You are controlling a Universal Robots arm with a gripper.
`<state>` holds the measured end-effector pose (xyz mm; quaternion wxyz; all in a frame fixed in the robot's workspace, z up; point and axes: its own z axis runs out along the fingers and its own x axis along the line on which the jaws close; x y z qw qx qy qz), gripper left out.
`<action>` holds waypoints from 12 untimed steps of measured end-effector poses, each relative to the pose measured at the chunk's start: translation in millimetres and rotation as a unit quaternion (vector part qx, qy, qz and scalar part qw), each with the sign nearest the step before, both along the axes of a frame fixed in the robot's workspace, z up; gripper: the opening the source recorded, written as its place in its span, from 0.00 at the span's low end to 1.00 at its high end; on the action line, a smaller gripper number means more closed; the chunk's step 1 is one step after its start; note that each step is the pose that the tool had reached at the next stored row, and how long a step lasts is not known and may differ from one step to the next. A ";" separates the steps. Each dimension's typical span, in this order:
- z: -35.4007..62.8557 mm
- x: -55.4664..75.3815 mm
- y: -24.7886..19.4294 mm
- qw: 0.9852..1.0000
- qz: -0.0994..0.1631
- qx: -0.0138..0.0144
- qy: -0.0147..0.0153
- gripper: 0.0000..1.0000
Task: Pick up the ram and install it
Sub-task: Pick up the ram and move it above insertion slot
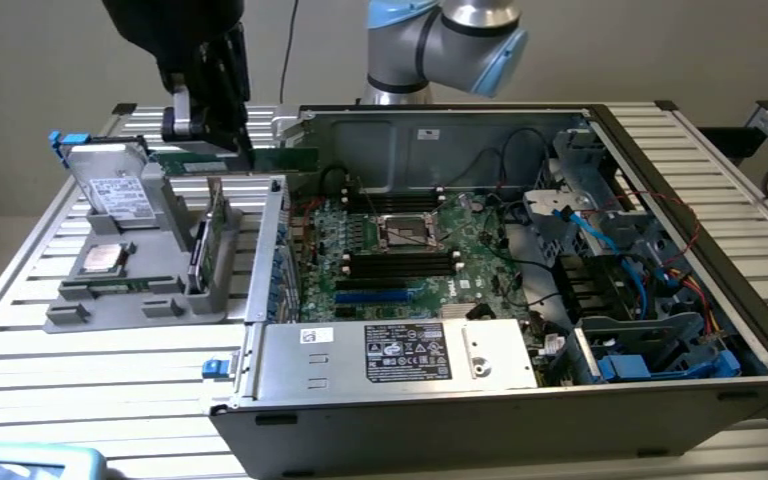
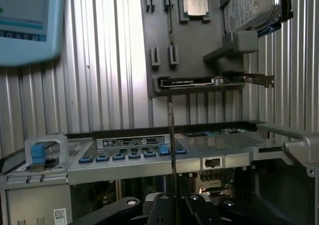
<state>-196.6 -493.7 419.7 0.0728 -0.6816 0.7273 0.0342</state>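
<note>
gripping the ram between the closed fingers of the gripper, holding it raised over the edge of the grey parts tray, just beside the open computer case, not yet touching the motherboard.

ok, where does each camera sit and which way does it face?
Exterior view: off the arm, raised, looking down into the open computer case and the gray tray beside it; shows the arm and the gripper gripping the ram.
Wrist view: on the wrist, looking along the gripper past the edge-on ram toward the tray and case edge; own body: the gripper.
Shared: ram, tray, drive, case, gripper.
</note>
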 end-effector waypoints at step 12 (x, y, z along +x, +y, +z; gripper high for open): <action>-0.7 54.6 -3.0 1.000 0.000 0.009 0.000 0.15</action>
